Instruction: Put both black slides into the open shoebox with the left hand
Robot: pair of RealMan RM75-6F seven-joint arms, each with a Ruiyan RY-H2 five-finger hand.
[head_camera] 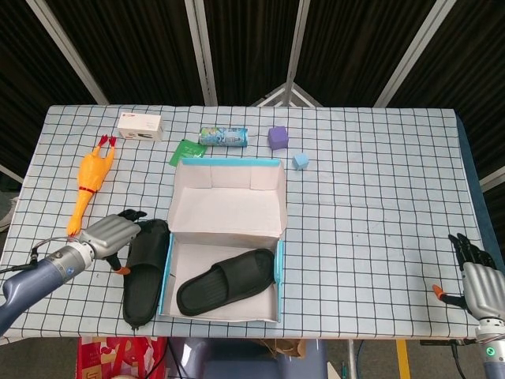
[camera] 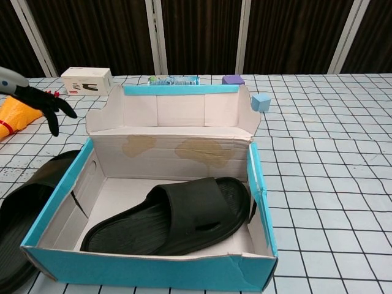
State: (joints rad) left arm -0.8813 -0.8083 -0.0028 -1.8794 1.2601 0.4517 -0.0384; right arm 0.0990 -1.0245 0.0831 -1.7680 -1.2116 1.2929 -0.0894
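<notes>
One slide (head_camera: pixel 227 282) lies in the shoebox (head_camera: pixel 223 316); second slide (head_camera: pixel 145 269) beside it — left hand (head_camera: pixel 110 233) above, empty, fingers spread; right hand (head_camera: pixel 476 275) empty, fingers apart.

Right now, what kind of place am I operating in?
Probably a lab or test station, not a home: a table under a grid-checked cloth, dark ribbed panels with metal struts behind, and unrelated props laid out, such as a rubber chicken and foam cubes.

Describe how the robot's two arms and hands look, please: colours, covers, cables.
The left hand has a silver metal back, black fingers and an orange thumb tip. Its arm is grey-blue, with a thin cable along it. The right hand is likewise silver with black fingers and an orange tip, on a silver wrist.
</notes>
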